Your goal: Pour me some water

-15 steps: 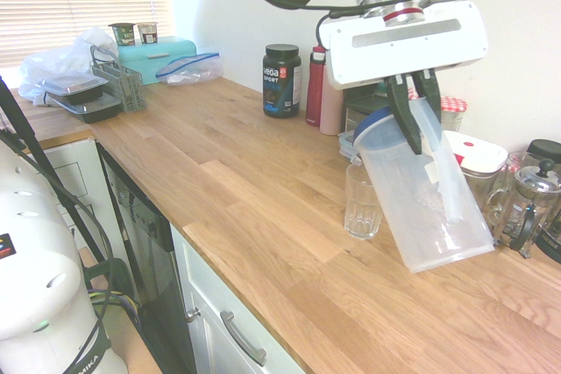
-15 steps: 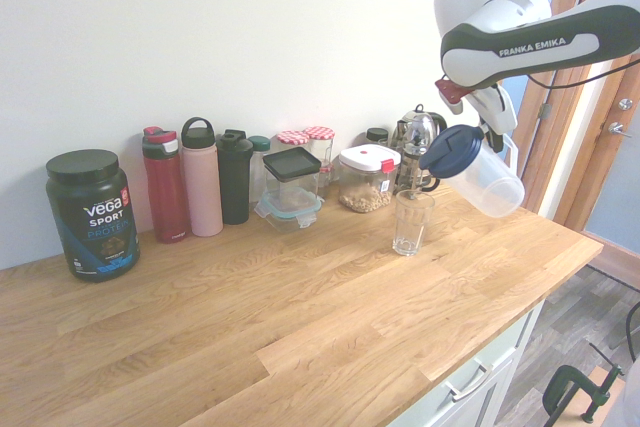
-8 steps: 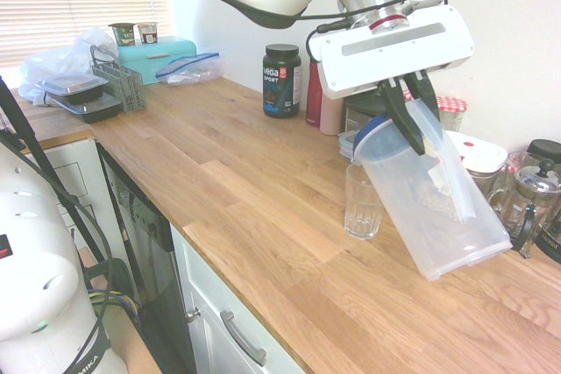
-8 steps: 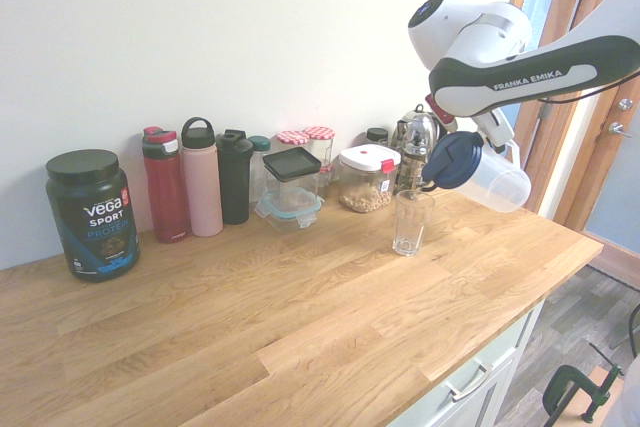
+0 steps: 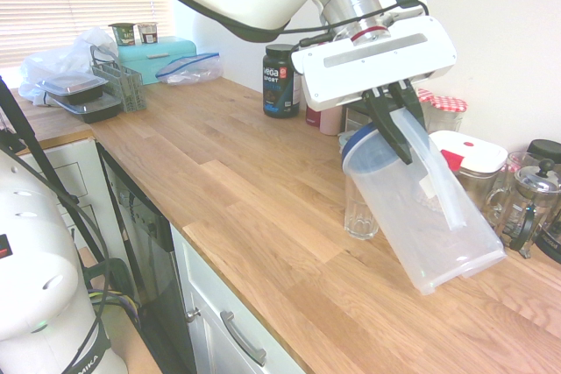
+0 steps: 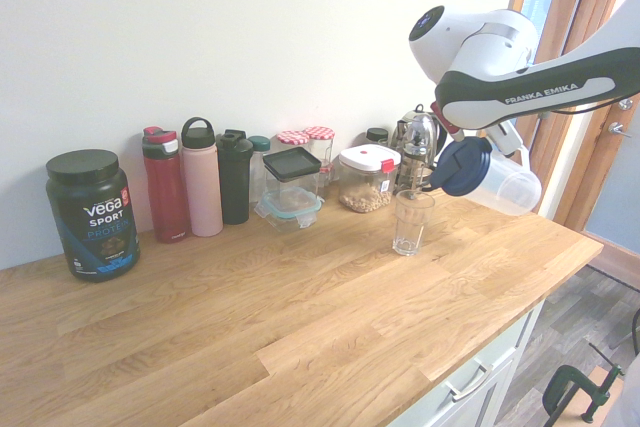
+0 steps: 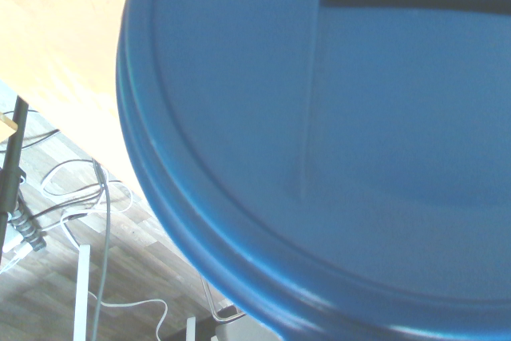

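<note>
Glass (image 6: 408,223) on counter (image 6: 290,327), beside pitcher (image 6: 500,183), bottles (image 6: 202,179) behind tub (image 5: 281,81)

The jug (image 5: 416,216) leans further over than a second ago, its lid (image 6: 462,167) lower. The pincer (image 5: 408,139) has shifted and tipped with it. In the first exterior view, the jug now covers the glass's (image 5: 360,216) rim, and the arm hides more of the red bottle (image 5: 313,116).
</note>
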`<state>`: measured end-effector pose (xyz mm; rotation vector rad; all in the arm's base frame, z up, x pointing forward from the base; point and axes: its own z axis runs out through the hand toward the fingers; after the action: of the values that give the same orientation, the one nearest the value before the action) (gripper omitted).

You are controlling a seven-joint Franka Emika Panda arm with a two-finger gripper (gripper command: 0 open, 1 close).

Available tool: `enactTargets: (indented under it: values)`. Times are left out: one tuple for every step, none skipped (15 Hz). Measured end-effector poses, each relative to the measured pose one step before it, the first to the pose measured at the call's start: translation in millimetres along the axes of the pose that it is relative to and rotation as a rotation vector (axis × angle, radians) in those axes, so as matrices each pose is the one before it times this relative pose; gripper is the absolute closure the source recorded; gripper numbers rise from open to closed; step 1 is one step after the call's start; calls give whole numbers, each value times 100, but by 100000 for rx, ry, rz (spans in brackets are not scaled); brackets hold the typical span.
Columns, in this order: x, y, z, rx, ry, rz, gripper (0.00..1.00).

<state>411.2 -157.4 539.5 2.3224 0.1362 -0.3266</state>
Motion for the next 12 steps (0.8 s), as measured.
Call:
enactTargets:
  values:
    - [-547,529,-40,2562,1271,1974,100]
    - [-645,929,-132,4614,2170,2995,100]
    - [-813,1498,-452,5058,2479,3089,100]
    - [-985,2021,-614,5019,2552,3272,100]
    - [-1023,2223,-318,5185,2224,3880,100]
    - [-956,2218,154,5544,1645,4523,100]
    - [-515,1760,717,5668,1229,5008,100]
    - [-96,1326,1275,5300,1026,4763,100]
    - [80,1090,1594,5171,-35,4924,100]
    - [75,663,1309,4637,-770,4701,100]
    - [-49,422,1195,4234,-847,4908,100]
    - [-213,127,957,4091,-753,4952,100]
